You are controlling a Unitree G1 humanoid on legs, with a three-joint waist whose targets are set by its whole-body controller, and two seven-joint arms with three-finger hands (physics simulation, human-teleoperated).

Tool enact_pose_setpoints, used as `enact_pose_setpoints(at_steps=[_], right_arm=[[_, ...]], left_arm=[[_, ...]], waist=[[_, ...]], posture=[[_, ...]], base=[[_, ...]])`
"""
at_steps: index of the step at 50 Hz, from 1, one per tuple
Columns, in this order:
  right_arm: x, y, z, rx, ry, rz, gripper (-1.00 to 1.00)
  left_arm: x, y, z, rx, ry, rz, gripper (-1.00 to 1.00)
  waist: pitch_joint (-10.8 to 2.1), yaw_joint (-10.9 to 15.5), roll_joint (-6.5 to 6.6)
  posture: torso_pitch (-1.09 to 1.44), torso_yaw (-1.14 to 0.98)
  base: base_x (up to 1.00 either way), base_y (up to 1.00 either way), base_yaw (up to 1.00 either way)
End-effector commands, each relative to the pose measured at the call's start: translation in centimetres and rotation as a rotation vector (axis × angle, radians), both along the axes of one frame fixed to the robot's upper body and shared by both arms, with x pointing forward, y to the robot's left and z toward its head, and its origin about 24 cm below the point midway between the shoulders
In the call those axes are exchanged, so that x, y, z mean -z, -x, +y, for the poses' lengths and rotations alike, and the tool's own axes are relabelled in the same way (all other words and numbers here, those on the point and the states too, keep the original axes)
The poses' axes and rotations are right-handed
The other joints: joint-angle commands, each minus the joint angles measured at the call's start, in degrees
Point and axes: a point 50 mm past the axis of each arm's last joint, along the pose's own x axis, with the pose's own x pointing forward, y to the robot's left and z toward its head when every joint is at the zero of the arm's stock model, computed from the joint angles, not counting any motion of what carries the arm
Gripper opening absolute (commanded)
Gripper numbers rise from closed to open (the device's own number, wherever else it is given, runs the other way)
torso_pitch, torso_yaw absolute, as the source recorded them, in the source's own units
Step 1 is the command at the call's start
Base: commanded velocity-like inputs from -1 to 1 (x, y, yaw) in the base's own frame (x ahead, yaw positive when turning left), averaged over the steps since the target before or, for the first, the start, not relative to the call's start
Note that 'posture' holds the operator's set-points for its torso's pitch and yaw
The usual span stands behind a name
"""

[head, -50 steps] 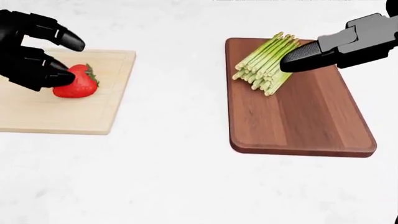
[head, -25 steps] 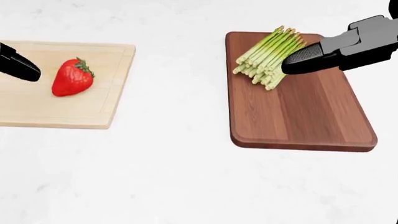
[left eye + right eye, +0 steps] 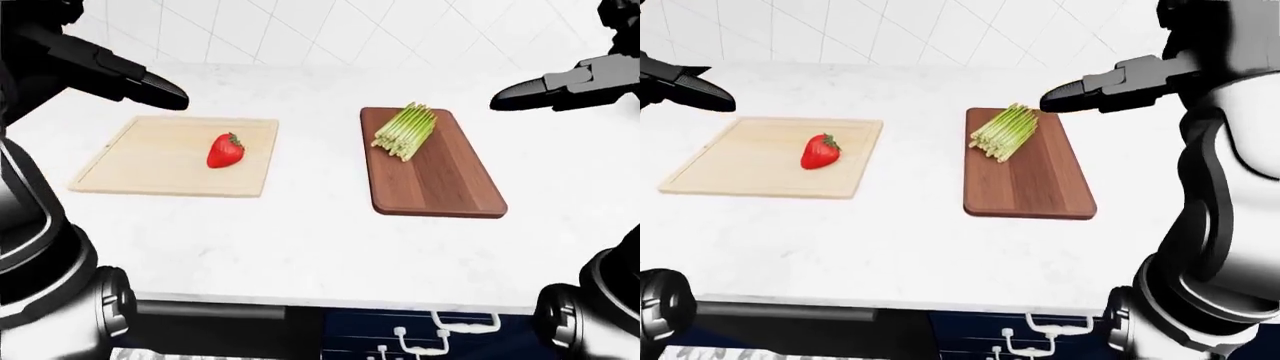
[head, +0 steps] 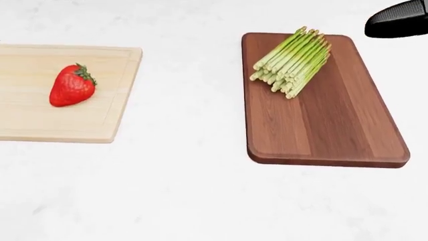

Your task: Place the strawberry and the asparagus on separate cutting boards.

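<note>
A red strawberry [image 4: 72, 85] lies on the light wooden cutting board [image 4: 26, 120] at the left of the head view. A bundle of green asparagus [image 4: 292, 61] rests across the top end of the dark wooden cutting board [image 4: 334, 125] on the right. My left hand [image 3: 160, 94] hovers above and to the left of the light board, fingers stretched out and holding nothing. My right hand [image 3: 1065, 97] hangs above and to the right of the asparagus, also open and empty. Only its black fingertip [image 4: 398, 20] shows in the head view's top right corner.
Both boards sit on a white marble counter [image 3: 310, 225] with a gap between them. A white tiled wall [image 3: 330, 30] rises behind it. The counter's near edge [image 3: 330, 300] runs along the bottom of the eye views, over dark cabinet fronts.
My left hand let go of the strawberry and drew off to the left, out of the head view. The right hand rose up and right, away from the asparagus.
</note>
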Motion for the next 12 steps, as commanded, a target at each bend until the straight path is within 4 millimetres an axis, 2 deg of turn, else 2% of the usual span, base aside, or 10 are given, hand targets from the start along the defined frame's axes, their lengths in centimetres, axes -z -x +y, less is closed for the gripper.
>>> enact_pose_setpoints(at_steps=[1, 12], right_arm=[[-1.2, 0.9, -0.2, 0.017, 0.001, -0.072, 1.0], [-0.5, 1.6, -0.9, 0.045, -0.029, -0.071, 1.0]], left_arm=[[-1.4, 1.2, 0.1, -0.019, -0.005, -0.074, 1.0], [-0.5, 3.7, 0.3, -0.047, 0.006, -0.072, 1.0]], waist=[[-1.6, 0.03, 0.08], [-1.25, 0.08, -0.13]], posture=[[0.0, 0.0], [0.0, 0.0]], base=[[0.0, 0.0, 0.0], [0.0, 0.0, 0.0]])
